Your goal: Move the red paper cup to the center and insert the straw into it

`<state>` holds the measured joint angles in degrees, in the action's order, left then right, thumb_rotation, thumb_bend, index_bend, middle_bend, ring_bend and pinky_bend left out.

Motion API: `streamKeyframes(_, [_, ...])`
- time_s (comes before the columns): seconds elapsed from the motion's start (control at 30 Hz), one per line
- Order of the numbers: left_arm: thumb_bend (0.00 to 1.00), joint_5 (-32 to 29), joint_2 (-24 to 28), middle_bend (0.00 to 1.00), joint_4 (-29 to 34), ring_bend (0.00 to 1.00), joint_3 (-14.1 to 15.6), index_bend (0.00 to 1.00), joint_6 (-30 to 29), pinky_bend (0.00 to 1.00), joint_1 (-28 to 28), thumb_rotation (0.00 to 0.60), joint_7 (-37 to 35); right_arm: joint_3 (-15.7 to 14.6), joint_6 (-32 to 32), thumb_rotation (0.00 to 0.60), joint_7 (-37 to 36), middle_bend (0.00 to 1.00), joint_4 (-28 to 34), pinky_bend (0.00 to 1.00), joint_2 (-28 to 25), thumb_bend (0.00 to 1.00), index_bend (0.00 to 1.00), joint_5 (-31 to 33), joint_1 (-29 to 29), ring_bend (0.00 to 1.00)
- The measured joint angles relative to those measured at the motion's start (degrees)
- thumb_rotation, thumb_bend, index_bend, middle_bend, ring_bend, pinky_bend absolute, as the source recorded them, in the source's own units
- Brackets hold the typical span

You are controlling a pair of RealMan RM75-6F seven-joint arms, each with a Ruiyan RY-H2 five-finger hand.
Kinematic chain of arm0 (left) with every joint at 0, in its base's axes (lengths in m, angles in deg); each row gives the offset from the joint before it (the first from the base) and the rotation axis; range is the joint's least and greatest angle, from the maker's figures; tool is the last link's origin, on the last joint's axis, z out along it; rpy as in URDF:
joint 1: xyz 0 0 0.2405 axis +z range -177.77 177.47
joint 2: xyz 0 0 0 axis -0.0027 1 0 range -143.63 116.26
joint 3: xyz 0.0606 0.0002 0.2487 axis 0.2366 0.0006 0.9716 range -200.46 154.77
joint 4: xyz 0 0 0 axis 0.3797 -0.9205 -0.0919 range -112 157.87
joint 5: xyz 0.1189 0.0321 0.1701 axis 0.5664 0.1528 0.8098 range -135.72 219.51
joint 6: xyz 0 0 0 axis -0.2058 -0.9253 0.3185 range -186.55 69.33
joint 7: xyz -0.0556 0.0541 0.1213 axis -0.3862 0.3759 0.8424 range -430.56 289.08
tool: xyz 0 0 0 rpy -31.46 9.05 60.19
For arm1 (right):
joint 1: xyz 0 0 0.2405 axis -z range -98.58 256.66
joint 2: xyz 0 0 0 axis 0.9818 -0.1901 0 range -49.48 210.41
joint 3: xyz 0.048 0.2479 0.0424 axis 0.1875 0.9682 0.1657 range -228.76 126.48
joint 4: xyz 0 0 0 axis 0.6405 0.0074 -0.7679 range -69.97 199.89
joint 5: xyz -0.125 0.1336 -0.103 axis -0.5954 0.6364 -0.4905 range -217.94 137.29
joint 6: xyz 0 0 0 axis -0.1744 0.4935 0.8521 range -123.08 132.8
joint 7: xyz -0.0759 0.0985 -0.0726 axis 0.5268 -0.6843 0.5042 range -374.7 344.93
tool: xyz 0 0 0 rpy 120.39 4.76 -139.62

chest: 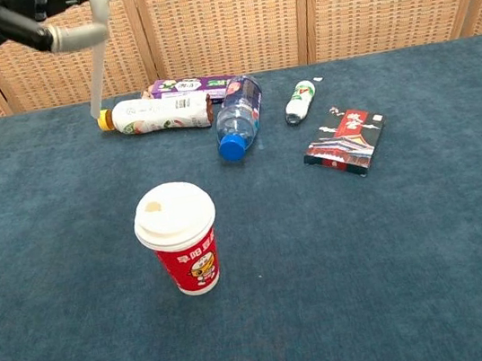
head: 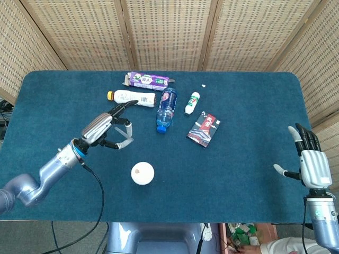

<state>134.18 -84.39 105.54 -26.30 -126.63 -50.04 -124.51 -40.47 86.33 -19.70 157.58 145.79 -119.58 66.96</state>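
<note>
Overhead, from the head view: left hand [head: 104, 130] raised above the blue table [head: 254, 159], pinching a pale straw [head: 127, 134] between thumb and fingers, straw hanging below the fingertips. Red paper cup [head: 142, 173] upright with white lid, near the front edge, just right of and nearer than that hand, apart from it. Right hand [head: 311, 166] at the far right edge, fingers spread, holding nothing. Further back, lying on their sides: white bottle with yellow cap [head: 132, 97], purple carton [head: 148, 80], blue-capped water bottle [head: 166, 109], small white bottle [head: 192, 102], and a red and black packet [head: 204, 127]. Lower down, from the chest view: left hand [chest: 8, 17] at the top left corner, clamped on the straw [chest: 94, 62], which points down toward the yellow cap without clearly touching it. Cup [chest: 180, 237] standing left of centre, hole in its lid visible, well apart from the straw. Right hand out of this view.
</note>
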Motion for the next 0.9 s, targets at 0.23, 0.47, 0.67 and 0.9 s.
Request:
streamKeyframes(0.23, [0.37,2.53,8.63,0.00,13.62,0.00,-0.51,0.63,-3.01,0.00,1.67,0.600,-10.87,0.46,0.30,0.600,1.99,0.00,-0.52,0.00,0.22,0.00,0.00,1.32,0.23,0.00])
streamKeyframes(0.47, [0.37,2.07,9.26,0.00,17.14,0.00,0.34,0.63,-2.91,0.00,3.59,0.600,-15.49,0.41,0.33,0.600,0.77,0.00,-0.24,0.00,-0.12,0.00,0.00,0.81,0.41,0.00])
streamKeyframes(0.67, [0.37,1.40,7.43,0.00,16.26,0.00,1.17,0.64,-2.34,0.00,4.79,0.600,-22.81,0.32,0.32,0.600,0.85,0.00,-0.07,0.00,-0.18,0.00,0.00,0.47,0.39,0.00])
streamKeyframes(0.9, [0.38,-0.02,6.81,0.00,16.35,0.00,1.57,0.64,1.15,0.00,4.92,0.600,-25.80,0.45,0.21,0.600,0.56,0.00,-0.16,0.00,-0.22,0.00,0.00,0.72,0.41,0.00])
